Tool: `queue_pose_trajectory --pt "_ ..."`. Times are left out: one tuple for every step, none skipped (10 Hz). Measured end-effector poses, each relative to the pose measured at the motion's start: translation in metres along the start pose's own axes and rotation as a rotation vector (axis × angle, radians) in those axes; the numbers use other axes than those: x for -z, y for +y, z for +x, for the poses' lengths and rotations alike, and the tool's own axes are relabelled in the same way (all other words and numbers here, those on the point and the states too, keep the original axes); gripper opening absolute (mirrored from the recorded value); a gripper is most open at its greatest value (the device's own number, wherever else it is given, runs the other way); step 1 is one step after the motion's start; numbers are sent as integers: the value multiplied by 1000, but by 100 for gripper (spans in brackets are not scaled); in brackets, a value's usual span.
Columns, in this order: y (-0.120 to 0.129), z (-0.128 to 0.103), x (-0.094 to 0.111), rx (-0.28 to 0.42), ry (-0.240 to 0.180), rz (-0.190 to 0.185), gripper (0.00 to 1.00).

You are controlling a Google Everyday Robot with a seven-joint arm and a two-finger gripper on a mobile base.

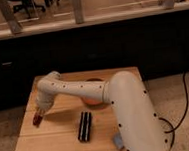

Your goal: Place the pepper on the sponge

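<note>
The pepper [37,120], a small dark red piece, lies at the left side of the wooden table [54,144]. My gripper [38,115] has come down on it from above and is shut on it, and its fingers hide the pepper's upper end. The pepper still looks to be resting on the tabletop. The blue-grey sponge [116,141] sits near the table's front right, and my arm's thick white link [131,111] covers part of it.
A black ridged bar [84,126] lies in the middle of the table, between the pepper and the sponge. An orange bowl [93,99] shows partly behind my arm. Beyond the table runs a dark wall with a ledge. A cable lies on the floor at the right.
</note>
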Motion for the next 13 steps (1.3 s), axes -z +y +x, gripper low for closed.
queue_pose_trajectory --pt "0 0 1 -2 1 1 0" --pt "0 1 1 -5 1 1 2" --pt "-1 1 2 -6 1 1 10" --pt "-1 1 2 -9 0 -1 20" --pt "-1 2 2 -10 1 -3 33" --pt "-1 2 2 -12 1 -3 40" --pt "-1 3 2 -13 2 -4 50" --pt "-1 4 2 -15 2 -5 60" --pt "-1 5 2 -16 3 -5 72" --pt "-1 5 1 -17 3 -6 77" --pt "-1 5 1 -17 2 -6 80" --pt "-1 5 0 -17 2 -7 80" --pt "-1 5 0 -18 1 -7 80"
